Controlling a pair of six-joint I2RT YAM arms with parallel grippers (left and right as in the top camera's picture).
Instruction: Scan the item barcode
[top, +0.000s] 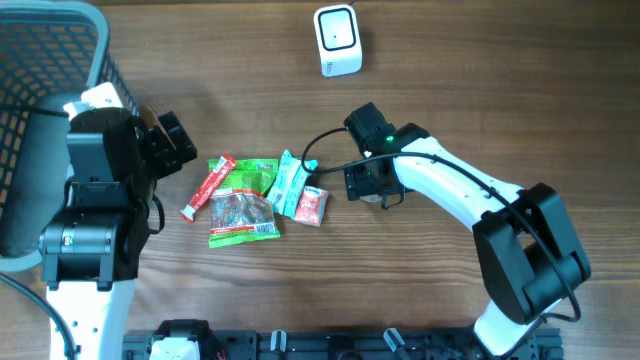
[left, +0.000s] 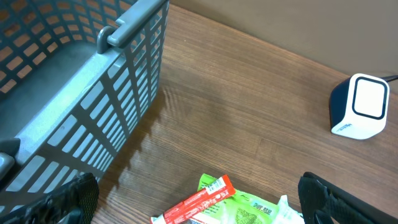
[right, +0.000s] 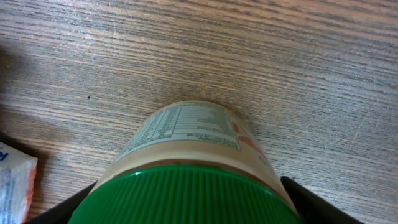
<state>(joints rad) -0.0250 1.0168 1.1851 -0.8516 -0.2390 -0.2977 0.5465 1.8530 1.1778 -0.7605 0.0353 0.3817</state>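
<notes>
The jaws of the right gripper (top: 366, 190) stand wide, one on each side of the green lid (right: 186, 199) of a jar (right: 186, 146), and appear to grip it by that cap. The jar sits near the middle of the table (top: 420, 300), just right of the heap of packets (top: 250, 200), and its far end looks to be down on the wood.

To do this step well, the hold should stay square across the lid. Its fine ribs give the jaws purchase, while the tan body below is smooth and round and would swivel if it were pinched off-centre. The label (right: 180, 127) wraps the curve, and the panel facing up is a nutrition table. No barcode shows, so the jar probably needs turning about its axis before that patch faces the scanner (top: 337, 40), a white rounded box with a dark window near the far edge, well apart from the jar. I would lift it clear first, then present it flat-on and steady.

The jaws of the left gripper (top: 178, 142) are fully spread and hold nothing. They sit between the packets, which are glossy, crinkled foil in red, green and teal, and the grey slatted plastic basket (top: 50, 60) at the far left corner.
</notes>
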